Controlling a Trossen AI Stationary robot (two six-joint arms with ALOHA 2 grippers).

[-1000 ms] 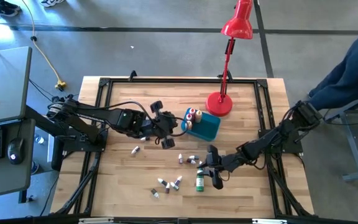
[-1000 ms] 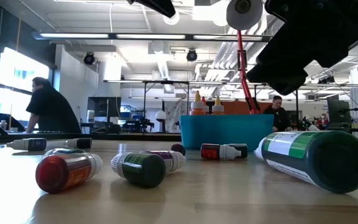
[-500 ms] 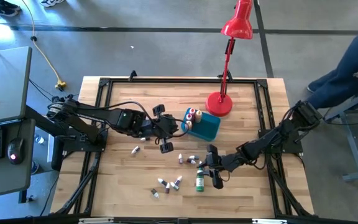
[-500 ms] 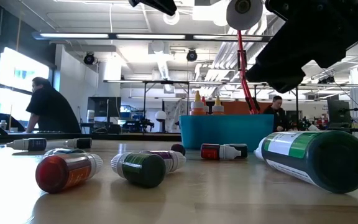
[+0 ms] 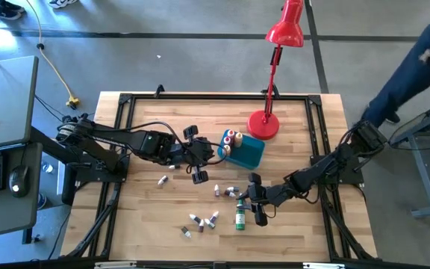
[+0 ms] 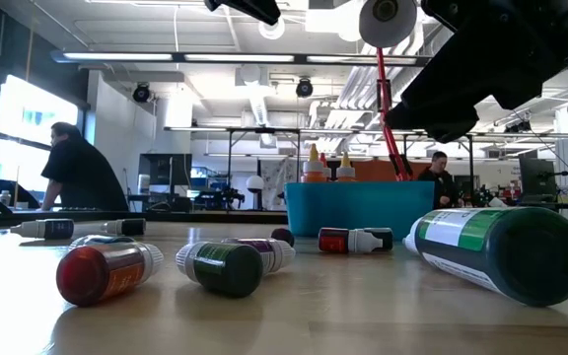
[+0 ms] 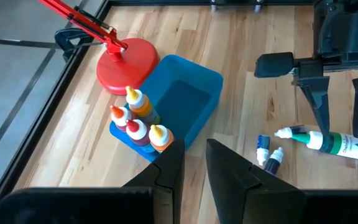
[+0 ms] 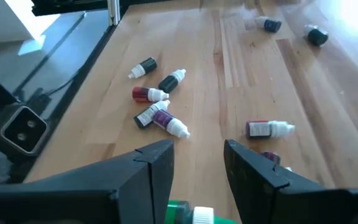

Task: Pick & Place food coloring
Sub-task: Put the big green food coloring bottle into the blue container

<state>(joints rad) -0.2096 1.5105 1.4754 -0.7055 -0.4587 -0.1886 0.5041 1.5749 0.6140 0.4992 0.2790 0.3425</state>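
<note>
A red desk lamp (image 5: pixel 273 71) stands on its round base at the table's upper middle, touching the teal tub (image 5: pixel 246 151) just below it; a person (image 5: pixel 416 67) stands at the right edge. Four upright orange- and red-capped food coloring bottles (image 7: pixel 138 121) cluster in the tub's left end. The left gripper (image 5: pixel 198 157), fingers nearly together and empty, hovers just left of the tub. Small bottles (image 5: pixel 200 221) lie scattered at lower centre. The right gripper (image 5: pixel 254 203), fingers apart, hangs over a larger green bottle (image 5: pixel 240 218) lying flat.
</note>
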